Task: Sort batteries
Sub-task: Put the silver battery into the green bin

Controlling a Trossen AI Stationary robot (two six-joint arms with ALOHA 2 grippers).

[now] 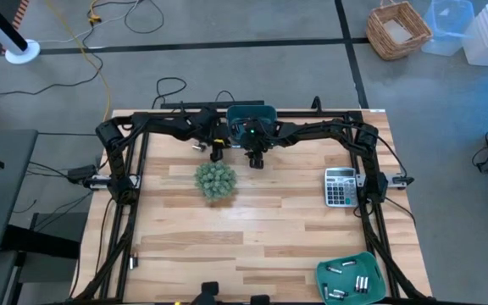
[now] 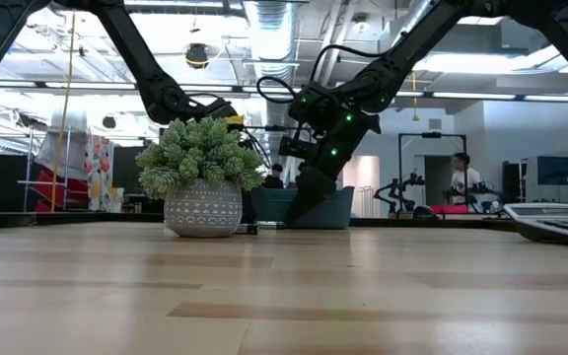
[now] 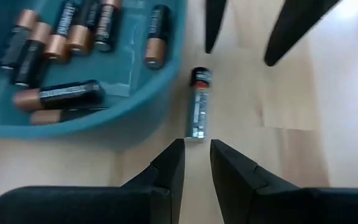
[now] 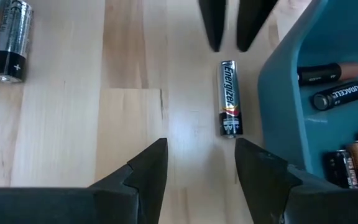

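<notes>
A silvery battery (image 3: 198, 106) (image 4: 230, 98) lies flat on the wood beside the teal bin (image 1: 252, 114) at the table's far middle. The bin (image 3: 104, 118) holds several black-and-copper batteries (image 3: 58, 94). My left gripper (image 3: 196, 163) (image 1: 217, 155) stands at one end of the silvery battery, its fingers a narrow gap apart with nothing between them. My right gripper (image 4: 201, 165) (image 1: 255, 161) faces it from the battery's other end, open wide and empty. A second silvery battery (image 4: 11, 40) lies farther off on the wood.
A potted plant (image 1: 215, 180) stands just near of the two grippers. A grey calculator (image 1: 340, 186) lies at the right edge. A teal tray (image 1: 352, 278) with several batteries sits at the near right corner. Bare wood fills the table's middle and near left.
</notes>
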